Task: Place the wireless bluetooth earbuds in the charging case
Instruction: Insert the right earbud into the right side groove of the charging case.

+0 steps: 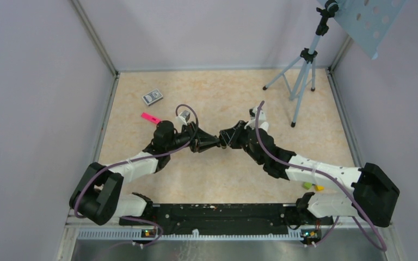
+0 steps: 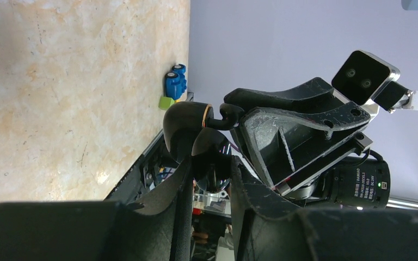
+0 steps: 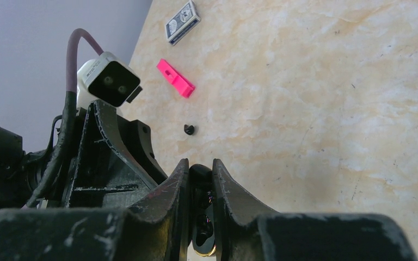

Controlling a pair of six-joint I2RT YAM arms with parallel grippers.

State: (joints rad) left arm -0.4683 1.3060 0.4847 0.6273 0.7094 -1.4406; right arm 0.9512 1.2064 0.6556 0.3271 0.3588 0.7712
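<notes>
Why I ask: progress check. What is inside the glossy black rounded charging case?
Its interior is only partly visible: the glossy black rounded charging case is open, pinched in the left end effector. A tiny black piece lies on the table.

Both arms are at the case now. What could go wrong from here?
1. The right gripper has jaws shut on a black earbud and the left gripper on the glossy black charging case; an uneven pull could make it slip out or twist.
2. A small black piece, possibly an earbud, lies loose on the table near the pink block; a dropped case might knock it away.
</notes>
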